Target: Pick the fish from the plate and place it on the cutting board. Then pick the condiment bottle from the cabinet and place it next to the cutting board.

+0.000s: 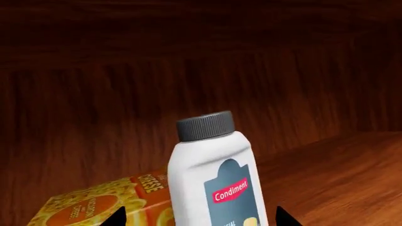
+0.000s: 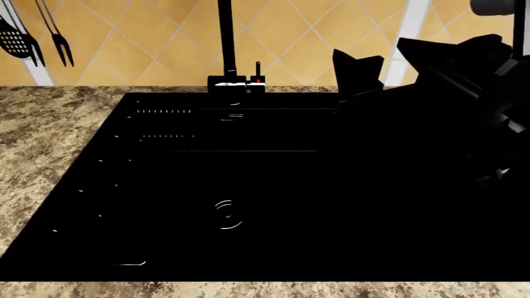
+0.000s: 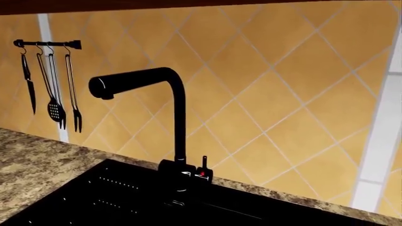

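Two black fingertips [image 1: 118,217] of the left gripper [image 1: 199,219] poke in at the edge of the left wrist view, set apart with the condiment bottle [image 1: 212,174] between them; contact with the bottle cannot be seen, so whether they clamp it cannot be told; one bottle only, white body, grey ribbed cap [image 1: 205,125], dark label with a red strip reading "Condiment"; it leans slightly; it stands on the dark wooden shelf [image 1: 342,165] inside the cabinet, wood back wall [image 1: 157,66] behind it; one yellow-orange macaroni and cheese box [image 1: 103,202] lies just beside the bottle, seemingly touching its side.

Head view: one black sink [image 2: 207,186] set into the speckled granite counter [image 2: 49,124], one black faucet [image 2: 225,43] at the sink's back edge with a small lever [image 2: 257,71] beside it; right arm [image 2: 463,68] is a dark mass over the sink's right back corner, its gripper not made out, state cannot be told; hanging utensils against the tan diamond tile wall [image 3: 283,70], among them one slotted spatula [image 3: 55,106] and one fork [image 3: 74,113].
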